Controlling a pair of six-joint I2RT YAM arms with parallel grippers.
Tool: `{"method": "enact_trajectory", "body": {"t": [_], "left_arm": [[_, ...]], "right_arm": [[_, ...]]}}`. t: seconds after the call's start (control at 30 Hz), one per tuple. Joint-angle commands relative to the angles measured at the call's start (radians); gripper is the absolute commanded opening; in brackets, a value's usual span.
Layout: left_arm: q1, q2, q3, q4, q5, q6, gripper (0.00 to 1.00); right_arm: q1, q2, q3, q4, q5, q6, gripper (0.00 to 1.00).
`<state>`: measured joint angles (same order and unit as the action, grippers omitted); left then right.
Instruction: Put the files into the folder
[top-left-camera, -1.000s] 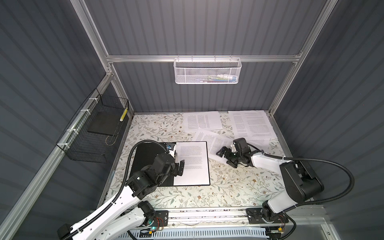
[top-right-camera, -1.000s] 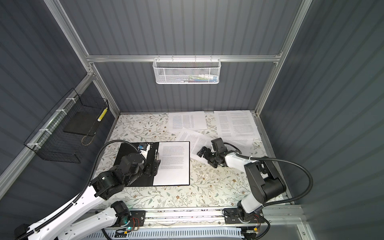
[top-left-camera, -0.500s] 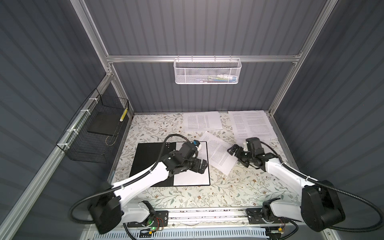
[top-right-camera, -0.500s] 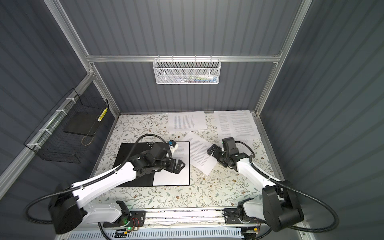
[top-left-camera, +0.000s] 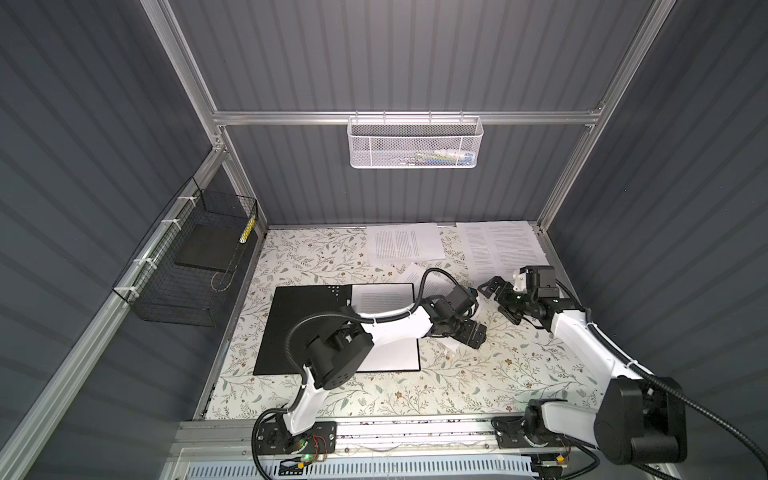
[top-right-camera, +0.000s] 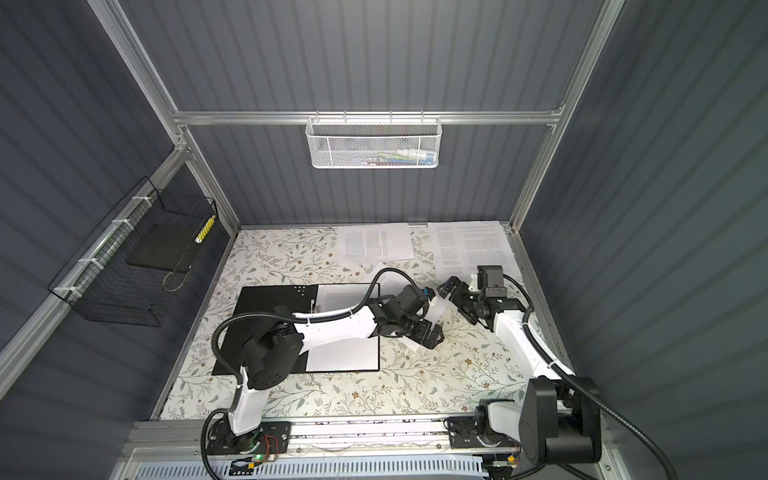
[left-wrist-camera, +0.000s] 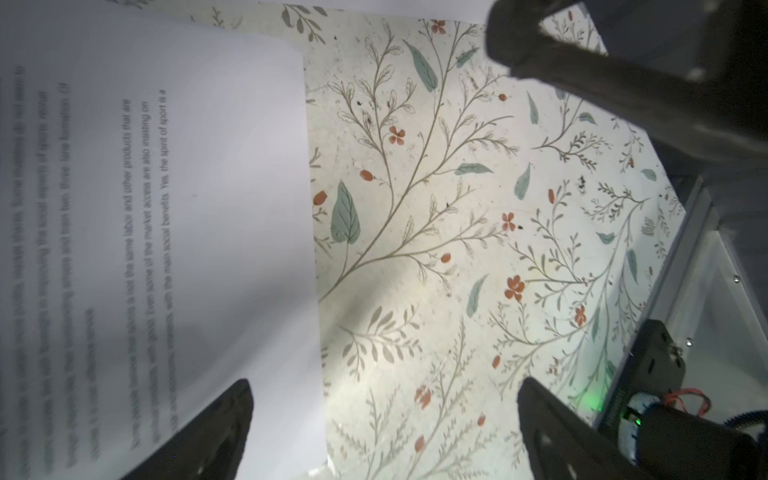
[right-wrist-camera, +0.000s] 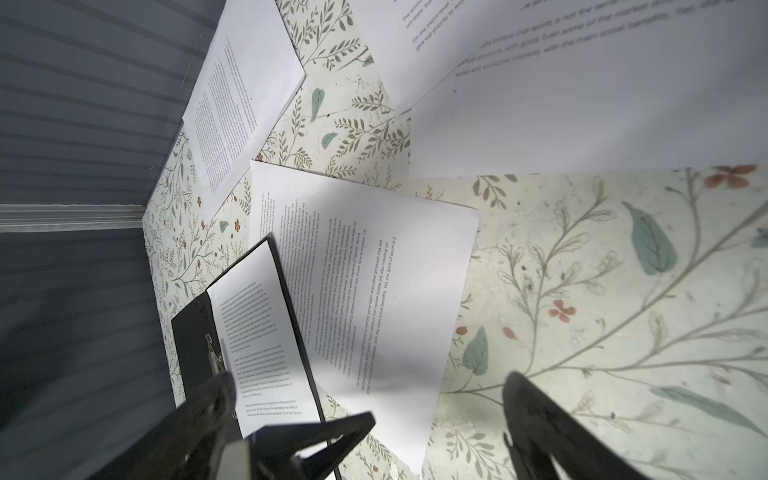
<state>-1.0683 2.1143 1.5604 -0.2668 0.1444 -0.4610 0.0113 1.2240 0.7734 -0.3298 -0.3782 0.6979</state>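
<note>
The black folder (top-left-camera: 307, 328) (top-right-camera: 270, 307) lies open on the floral table, with one printed sheet (top-left-camera: 382, 297) on its right half. Of the loose files, a slanted sheet (top-left-camera: 415, 272) (right-wrist-camera: 374, 282) lies just right of the folder. My left gripper (top-left-camera: 473, 334) (top-right-camera: 432, 334) (left-wrist-camera: 382, 415) reaches across to that sheet's near corner, open, one finger (left-wrist-camera: 216, 428) over the paper and the other over bare table. My right gripper (top-left-camera: 496, 301) (top-right-camera: 457, 301) (right-wrist-camera: 374, 415) hovers open just behind it, empty. More files (top-left-camera: 403, 245) (top-left-camera: 498, 245) lie along the back wall.
A black wire basket (top-left-camera: 195, 266) on the left wall holds a dark grey slab (top-left-camera: 208, 249). A white mesh basket (top-left-camera: 415, 141) hangs on the back wall. Aluminium posts frame the corners, and a metal rail (top-left-camera: 415, 428) runs along the table's front edge.
My left arm has swung right, from over the folder to the slanted sheet's near corner. My right gripper has drawn back to the right. Both stayed open.
</note>
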Motion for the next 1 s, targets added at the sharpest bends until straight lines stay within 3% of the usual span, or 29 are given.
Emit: {"method": "enact_trajectory", "body": {"t": [0.0, 0.27, 0.37, 0.6, 0.77, 0.97], "left_arm": [[-0.009, 0.042, 0.043, -0.019, 0.027, -0.016, 1.0], [-0.034, 0.027, -0.057, 0.03, 0.063, -0.04, 1.0], [-0.05, 0.003, -0.134, 0.079, 0.122, -0.062, 1.0], [-0.078, -0.133, -0.34, 0.055, 0.178, -0.05, 1.0], [-0.078, -0.245, -0.465, 0.015, 0.221, -0.037, 1.0], [-0.077, -0.321, -0.574, 0.0, 0.152, -0.047, 1.0]], "right_arm": [[-0.016, -0.03, -0.014, -0.046, -0.038, -0.038, 0.99], [-0.028, -0.003, 0.009, -0.044, -0.071, -0.057, 0.99], [-0.027, 0.033, 0.037, -0.029, -0.087, -0.06, 0.99], [-0.016, 0.129, 0.128, -0.031, -0.073, -0.075, 0.99], [0.041, 0.264, 0.225, -0.052, -0.063, -0.13, 0.99], [0.159, 0.507, 0.408, -0.209, 0.069, -0.246, 0.99]]}}
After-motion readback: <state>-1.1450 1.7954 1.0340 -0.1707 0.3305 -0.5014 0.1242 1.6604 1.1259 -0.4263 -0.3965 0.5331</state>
